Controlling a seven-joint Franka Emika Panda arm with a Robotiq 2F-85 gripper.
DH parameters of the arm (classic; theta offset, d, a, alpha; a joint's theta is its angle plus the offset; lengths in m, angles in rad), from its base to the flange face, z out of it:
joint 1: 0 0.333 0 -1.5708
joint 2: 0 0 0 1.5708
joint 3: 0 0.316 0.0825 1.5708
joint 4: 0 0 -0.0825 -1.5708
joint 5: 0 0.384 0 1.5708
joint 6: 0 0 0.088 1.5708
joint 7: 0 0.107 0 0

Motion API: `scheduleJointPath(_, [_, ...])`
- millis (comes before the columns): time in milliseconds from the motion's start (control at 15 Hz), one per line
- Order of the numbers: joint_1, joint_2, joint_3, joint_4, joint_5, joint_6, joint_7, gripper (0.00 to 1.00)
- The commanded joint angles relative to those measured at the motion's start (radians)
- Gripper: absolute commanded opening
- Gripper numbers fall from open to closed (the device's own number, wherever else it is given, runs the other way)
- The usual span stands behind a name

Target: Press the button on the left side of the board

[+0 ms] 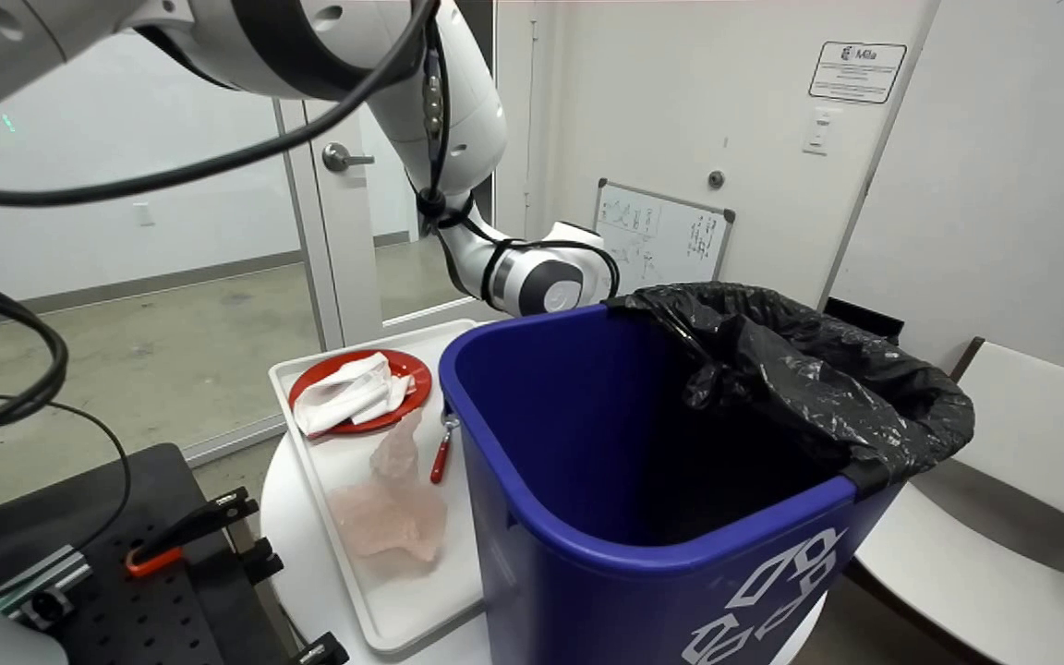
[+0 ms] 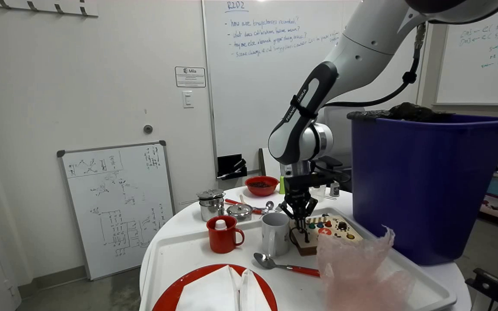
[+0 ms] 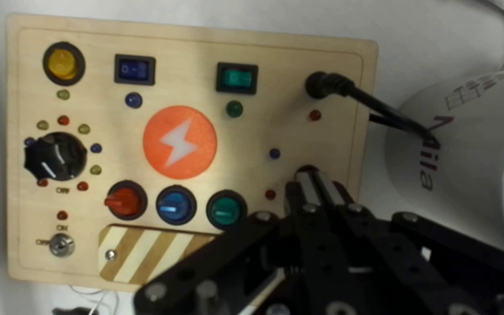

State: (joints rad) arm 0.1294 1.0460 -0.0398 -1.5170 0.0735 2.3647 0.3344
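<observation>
Gripper (image 3: pixel 315 177): fingers together, nothing seen between them; tips low at board (image 3: pixel 241 142), end with plug (image 3: pixel 320 84), mug (image 3: pixel 462 153) just beside. Reddish edge (image 3: pixel 344 191) past fingers may be button; fingers hide rest, contact unsure. Button likely small, springy, short travel. Board wooden, stiff, probably light enough to skid on tray (image 2: pixel 188 255). No grasp called for: straight push, joined tips on button's centre, modest force, clear of cable (image 3: pixel 376 101).

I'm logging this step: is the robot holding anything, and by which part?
Nothing, as far as the wrist view shows: the fingers are together with no object visible between them.
</observation>
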Motion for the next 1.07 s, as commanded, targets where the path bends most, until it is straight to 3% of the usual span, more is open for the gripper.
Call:
scheduleJointPath(0, [0.013,0.034,-0.014,0.036,-0.002,-0.018,0.029,0.07])
scheduleJointPath(667, [0.098,0.041,-0.087,0.004,-0.037,0.026,0.175,0.07])
scheduleJointPath(1000, [0.093,0.039,-0.081,-0.009,-0.011,0.024,0.224,0.07])
